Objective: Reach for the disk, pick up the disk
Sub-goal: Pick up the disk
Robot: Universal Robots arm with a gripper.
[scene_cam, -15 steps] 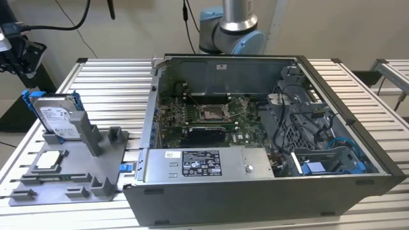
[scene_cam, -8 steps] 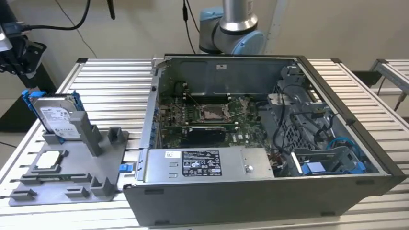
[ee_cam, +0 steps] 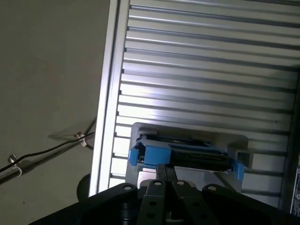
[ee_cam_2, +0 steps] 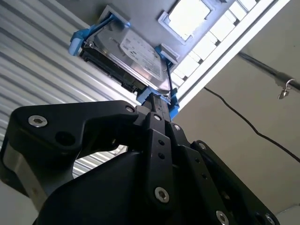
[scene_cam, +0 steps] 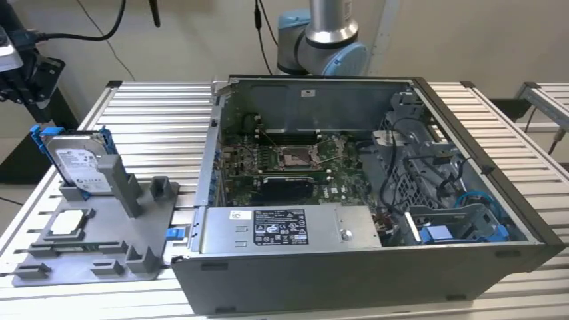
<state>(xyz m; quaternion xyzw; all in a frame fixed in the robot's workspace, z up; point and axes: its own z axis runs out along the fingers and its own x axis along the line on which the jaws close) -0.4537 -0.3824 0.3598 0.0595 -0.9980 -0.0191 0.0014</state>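
Note:
The disk (scene_cam: 78,165) stands upright on its edge in a grey holder (scene_cam: 111,230) on the exterior view's left, silver with a white label and a blue bracket. My black gripper (scene_cam: 20,92) hangs above it and a little further to that view's left, apart from it. In both wrist views the fingers point towards the disk (ee_cam_2: 136,56) (ee_cam: 187,154). The gripper (ee_cam_2: 157,101) (ee_cam: 165,169) looks shut, its two fingertips side by side with nothing between them. The disk's lower part is hidden in the holder's slot.
A small square silver chip (scene_cam: 69,223) lies flat in the same holder. An open computer case (scene_cam: 356,200) with a blue bay (scene_cam: 444,233) stands beside the holder on the slatted metal table (scene_cam: 151,120). The table's edge (ee_cam: 105,117) runs close to the disk; beyond it, floor and a cable.

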